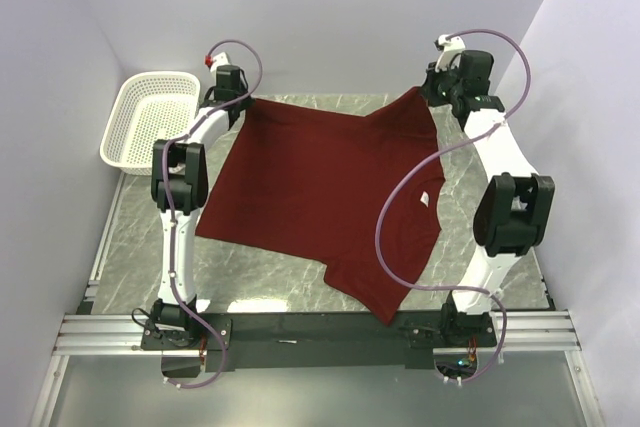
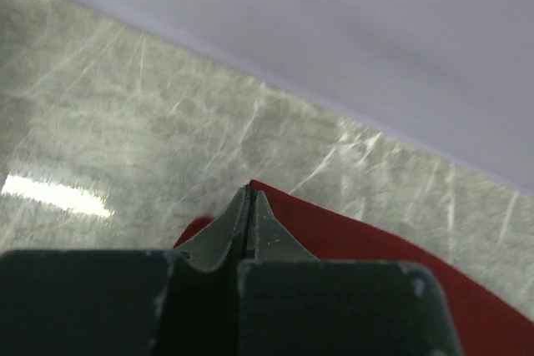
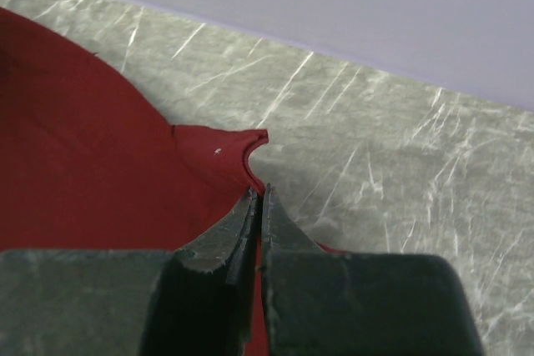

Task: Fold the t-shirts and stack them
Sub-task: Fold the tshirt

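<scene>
One maroon t-shirt (image 1: pixel 330 187) lies spread on the marble table, its white neck label (image 1: pixel 425 197) at the right. My left gripper (image 1: pixel 240 99) is shut on the shirt's far-left corner; in the left wrist view (image 2: pixel 249 193) red cloth (image 2: pixel 367 248) comes out from between the closed fingers. My right gripper (image 1: pixel 432 92) is shut on the far-right corner, which is lifted into a peak. In the right wrist view (image 3: pixel 259 198) the cloth edge (image 3: pixel 217 156) runs into the closed jaws.
A white plastic mesh basket (image 1: pixel 150 122) stands at the far left of the table. The lilac walls close in on the back and both sides. A purple cable (image 1: pixel 400 227) from the right arm loops over the shirt. The table's near rail (image 1: pixel 320 332) runs between the arm bases.
</scene>
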